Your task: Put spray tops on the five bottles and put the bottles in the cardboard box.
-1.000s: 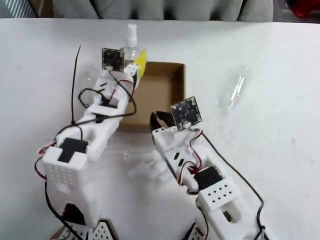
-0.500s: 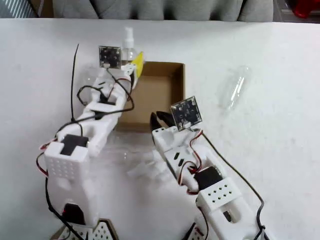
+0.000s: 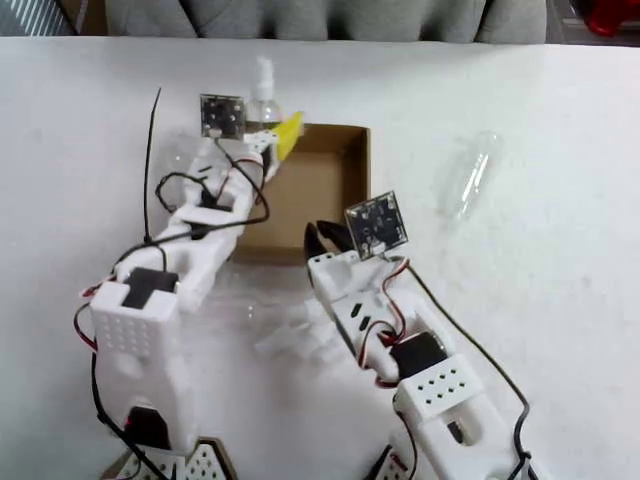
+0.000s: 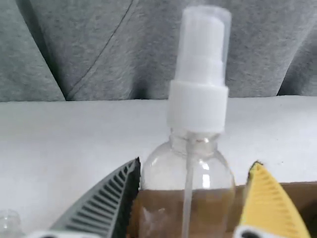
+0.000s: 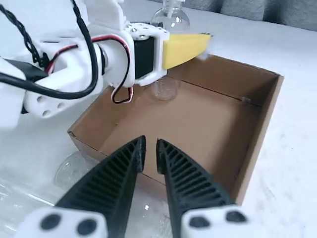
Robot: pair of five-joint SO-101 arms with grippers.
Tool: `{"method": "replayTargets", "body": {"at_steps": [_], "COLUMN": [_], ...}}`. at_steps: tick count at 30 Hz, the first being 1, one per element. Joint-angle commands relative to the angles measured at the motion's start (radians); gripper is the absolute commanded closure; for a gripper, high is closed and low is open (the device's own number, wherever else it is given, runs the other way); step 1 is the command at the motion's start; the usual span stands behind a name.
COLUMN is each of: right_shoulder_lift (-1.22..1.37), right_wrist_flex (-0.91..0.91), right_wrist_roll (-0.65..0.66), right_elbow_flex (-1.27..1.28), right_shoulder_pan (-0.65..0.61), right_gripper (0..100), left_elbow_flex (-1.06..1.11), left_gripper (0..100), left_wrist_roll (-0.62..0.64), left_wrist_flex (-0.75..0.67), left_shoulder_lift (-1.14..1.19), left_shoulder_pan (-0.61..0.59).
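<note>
Standing by the table (image 3: 560, 300), I count two arms, one cardboard box (image 3: 320, 195) and one bottle (image 4: 185, 188) that wears a spray top (image 4: 199, 74). The left gripper (image 4: 195, 166) is open around that bottle's shoulder, one grey finger (image 4: 106, 198) on one side and one yellow finger (image 4: 265, 198) on the other. The bottle stands upright at the far left corner of the box, with its base below the rim and close to the far wall; whether it touches the box floor I cannot tell.

The right gripper (image 5: 151, 143) hangs just over the near edge of the box. Its two black jaws are partly open, with a V-shaped gap between them and nothing in it.

Three more clear bottles can be made out. One (image 3: 470, 175) lies on its side well to the right of the box. One (image 3: 185, 152) sits beside the left arm, outside the box's left wall. One (image 5: 74, 167) lies on the table at the near left corner of the box. Between the two arms, in front of the box, lies a pale heap of clear and white parts (image 3: 295, 330) that I cannot count.
</note>
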Motion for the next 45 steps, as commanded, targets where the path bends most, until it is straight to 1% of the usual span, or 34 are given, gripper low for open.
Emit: {"method": "replayTargets", "body": {"at_steps": [1,4,9,25,28,34,45], "right_shoulder_lift": [-0.013,-0.013,-0.008,-0.008,-0.008,-0.007,-0.008], "right_wrist_flex": [0.008,0.008,0.008,0.008,0.008,0.008,0.008], "right_wrist_roll": [0.003,0.005,0.06,0.064,0.064,0.064,0.064], "right_elbow_flex": [-0.06,-0.06,-0.06,-0.06,-0.06,-0.06,-0.06], "right_shoulder_pan": [0.021,0.021,0.019,0.019,0.019,0.019,0.021], "right_gripper": [98.3,98.3,98.3,98.3,98.3,98.3,98.3], "left_elbow_flex": [-0.011,-0.009,-0.009,-0.008,0.003,0.097,0.193], "left_gripper": [66,66,66,66,66,66,66], "left_wrist_roll": [0.005,0.005,0.005,0.014,0.015,0.046,0.041], "left_wrist_flex": [0.0,0.0,0.0,-0.006,0.0,0.0,0.002], "left_shoulder_lift": [-0.019,-0.019,-0.019,-0.024,-0.059,-0.171,-0.263], "left_shoulder_pan": [-0.012,-0.015,-0.021,-0.021,-0.022,-0.021,-0.021]}}
